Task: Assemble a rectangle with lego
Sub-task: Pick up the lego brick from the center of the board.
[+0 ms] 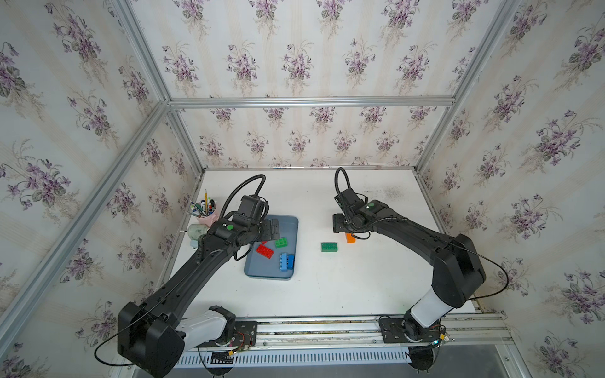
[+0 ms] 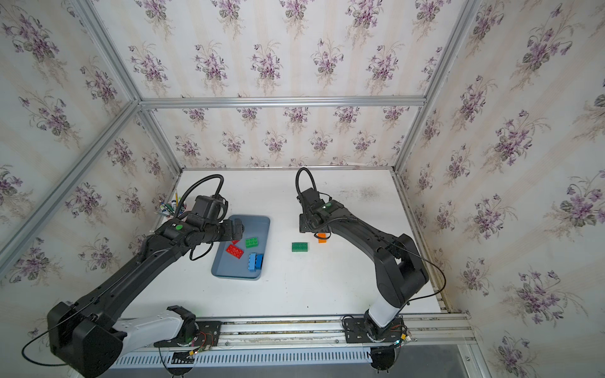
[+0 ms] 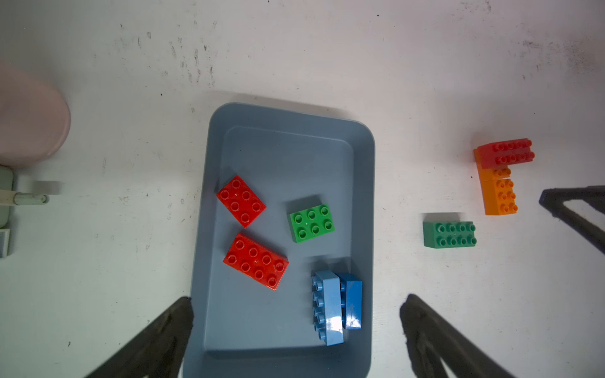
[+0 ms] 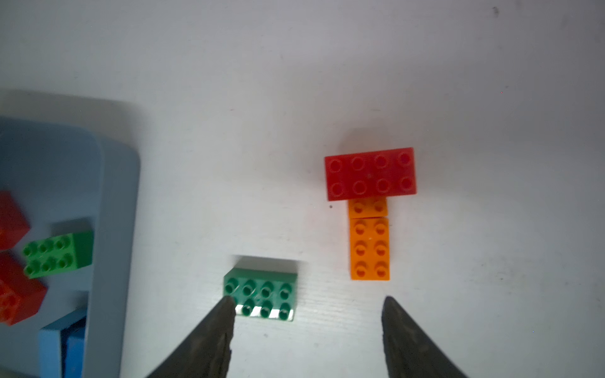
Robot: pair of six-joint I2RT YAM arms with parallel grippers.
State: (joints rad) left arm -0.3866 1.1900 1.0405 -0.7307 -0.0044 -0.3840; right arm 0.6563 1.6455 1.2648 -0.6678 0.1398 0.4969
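Observation:
A grey-blue tray (image 3: 288,157) (image 1: 262,271) holds loose lego: two red bricks (image 3: 240,200) (image 3: 256,261), a light green brick (image 3: 311,222) and two blue bricks (image 3: 327,307) lying side by side. My left gripper (image 3: 298,302) (image 1: 275,227) hangs open above the tray, holding nothing. On the table to the right lie a dark green brick (image 4: 262,294) (image 1: 329,246) and a line of orange bricks (image 4: 370,248) (image 1: 350,238) with a red brick (image 4: 371,173) across its far end. My right gripper (image 4: 309,301) is open above the table beside them, one fingertip over the dark green brick's corner.
A pink cup (image 1: 206,216) full of pens and a small whitish object (image 1: 196,230) stand at the table's left edge, beside the left arm. Papered walls with aluminium posts close in three sides. A metal rail (image 1: 311,327) runs along the front.

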